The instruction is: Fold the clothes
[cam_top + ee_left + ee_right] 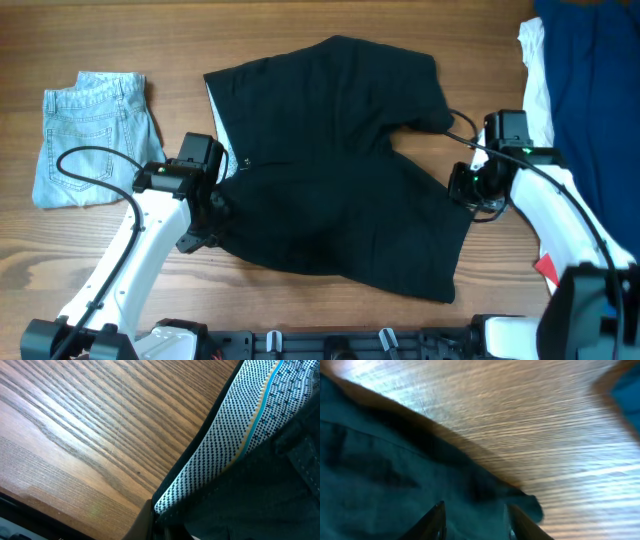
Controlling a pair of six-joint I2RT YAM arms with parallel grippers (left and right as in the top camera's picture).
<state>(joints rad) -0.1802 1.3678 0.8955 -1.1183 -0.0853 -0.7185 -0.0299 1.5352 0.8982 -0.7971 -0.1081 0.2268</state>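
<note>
The shorts [340, 180] are showing matt black cloth, the lining [225, 440] a pale dotted weave. The table [120, 30] is showing grained, softly glinting wood; the denim [95, 135] is looking faded.

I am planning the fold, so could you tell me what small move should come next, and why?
Probably move the right claw away toward the back leg of the black shorts: its fingers stand apart over the right edge, while the left claw seems to pinch the opposite edge.

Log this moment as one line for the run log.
black shorts: spread on table | left gripper: shut on their left edge | right gripper: open over their right edge
</note>
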